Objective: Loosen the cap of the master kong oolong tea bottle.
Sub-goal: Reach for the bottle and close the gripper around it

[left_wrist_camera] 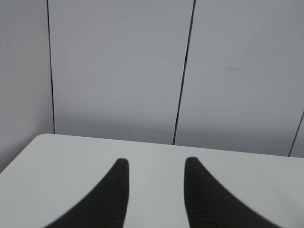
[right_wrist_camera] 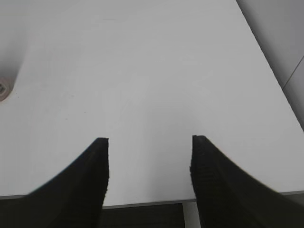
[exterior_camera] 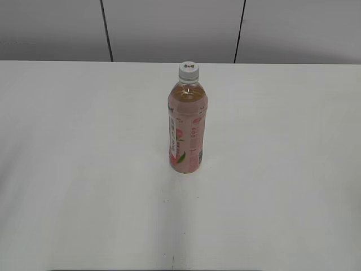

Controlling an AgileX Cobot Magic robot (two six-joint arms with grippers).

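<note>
Exterior view shows one white worktop (exterior_camera: 67, 169) with a single master kong oolong tea bottle (exterior_camera: 188, 127) standing upright near its middle, a little toward the far edge, well apart from both arms, neither of which appears in this view. The bottle looks nearly full of amber tea, so I judge it fairly heavy for its size and steady on its base; its thin clear wall would likely dent under a hard squeeze, and the pink label wrap may be slick. The labelled body seems the place for one pincer to steady it. One cap (exterior_camera: 189, 70), small, white and ribbed, sits on the neck; the ribs should give purchase for twisting. The left pincer (left_wrist_camera: 156, 164) stands open, facing the worktop's far left corner, holding nothing. The right pincer (right_wrist_camera: 149, 140) is likewise spread apart and empty above the near edge.
</note>
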